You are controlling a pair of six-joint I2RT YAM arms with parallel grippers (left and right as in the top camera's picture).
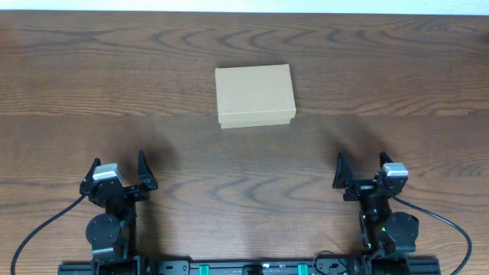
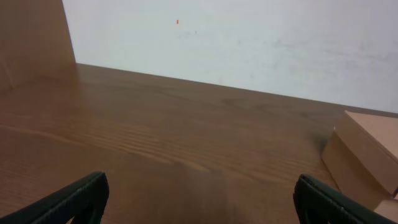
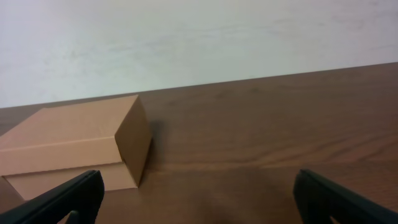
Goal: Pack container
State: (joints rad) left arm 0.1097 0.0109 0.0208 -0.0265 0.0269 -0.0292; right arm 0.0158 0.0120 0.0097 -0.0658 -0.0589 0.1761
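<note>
The container (image 1: 254,95) is a plain tan cardboard box with its lid down, lying in the middle of the wooden table. In the left wrist view the container (image 2: 367,155) shows at the right edge; in the right wrist view the container (image 3: 74,146) fills the left side. My left gripper (image 1: 119,169) rests near the front left, open with nothing between its fingers. My right gripper (image 1: 362,166) rests near the front right, open as well and holding nothing. Both stand well short of the box.
A brown board or wall panel (image 2: 31,37) rises at the far left in the left wrist view. A pale wall (image 3: 186,37) runs behind the table's far edge. Black cables (image 1: 451,225) trail from both grippers.
</note>
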